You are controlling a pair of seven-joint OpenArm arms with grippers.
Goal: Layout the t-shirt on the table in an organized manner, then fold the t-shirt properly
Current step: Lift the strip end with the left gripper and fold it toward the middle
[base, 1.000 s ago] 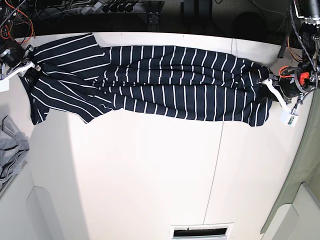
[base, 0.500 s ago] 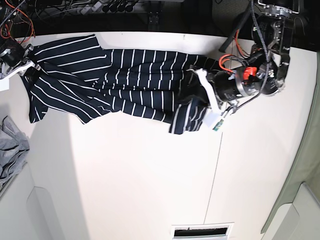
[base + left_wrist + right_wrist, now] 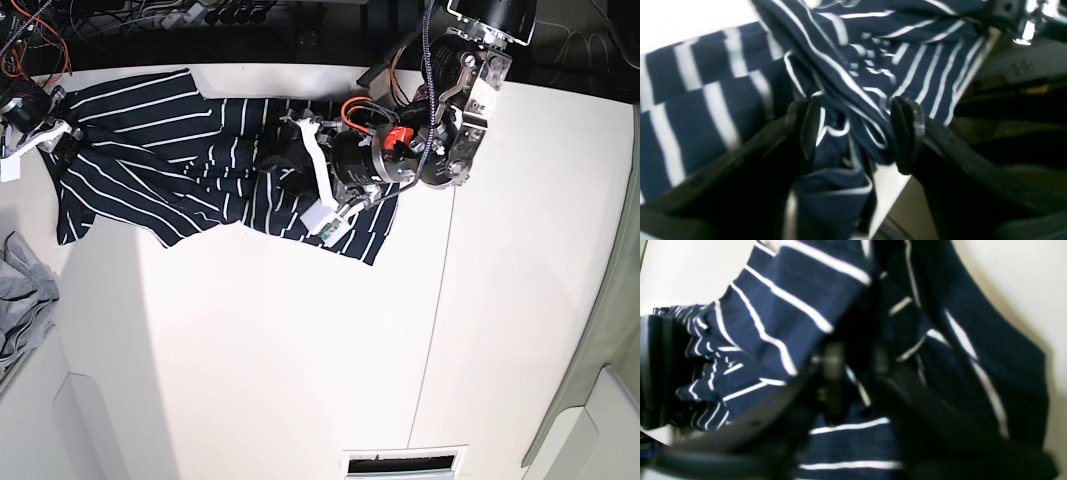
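**Shirt half folded, both arms at its ends**

The left gripper point(image 3: 853, 133) has its jaws standing wide apart, with a bunched fold of the t-shirt point(image 3: 846, 66) lying loose between them; neither pad presses the cloth, so I judge it is letting go rather than gripping. From overhead that gripper point(image 3: 300, 175) sits over the middle of the shirt, with the hem end doubled beneath it. That placement makes sense for a fold: the far end goes on top of the body of the shirt and is dropped there.

The right gripper point(image 3: 853, 373) is harder to read. Its wrist view is blurred, and dark striped cloth fills the space around its jaws; they look partly apart, but I cannot tell whether they pinch the fabric or merely rest in it. Overhead, this gripper point(image 3: 35, 125) is at the sleeve end by the table's edge, probably to anchor that end while the other is carried across.

The t-shirt point(image 3: 180, 180) lies along the far side of the table point(image 3: 300, 380), crumpled at the middle and spread unevenly at the sleeve end, with one flap trailing toward the near side. The rest of the white surface, crossed by a thin dark seam, is bare. A grey cloth point(image 3: 22, 300) sits off the side edge, apart from the shirt. The fold looks rough, so smoothing seems needed next.
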